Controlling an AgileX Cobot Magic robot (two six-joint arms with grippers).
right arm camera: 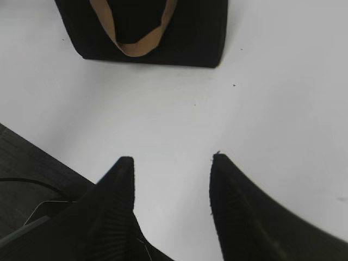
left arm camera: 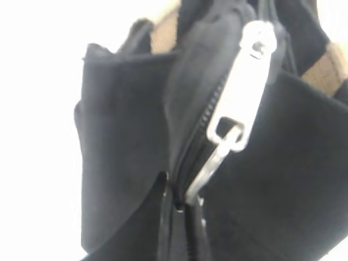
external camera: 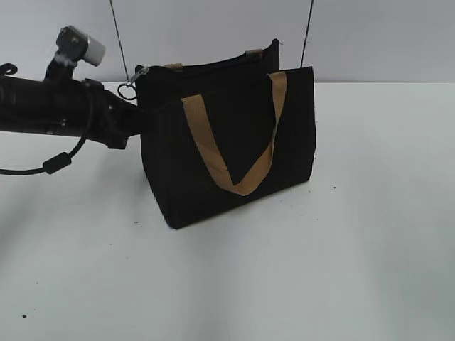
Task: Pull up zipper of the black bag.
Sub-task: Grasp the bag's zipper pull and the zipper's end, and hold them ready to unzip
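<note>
The black bag stands upright at the middle of the white table, one tan strap hanging on its near face. The zipper runs along its top edge, and its silver ring pull hangs at the bag's left end. My left gripper reaches in from the left and is shut on the bag's end fabric just below the zipper. In the left wrist view the silver slider and pull sit right above the closed jaws, against the bag. My right gripper is open and empty over the table, well short of the bag.
The white table stretches in front of and to the right of the bag. Two thin dark cables hang against the back wall. A dark surface lies past the table edge at the lower left of the right wrist view.
</note>
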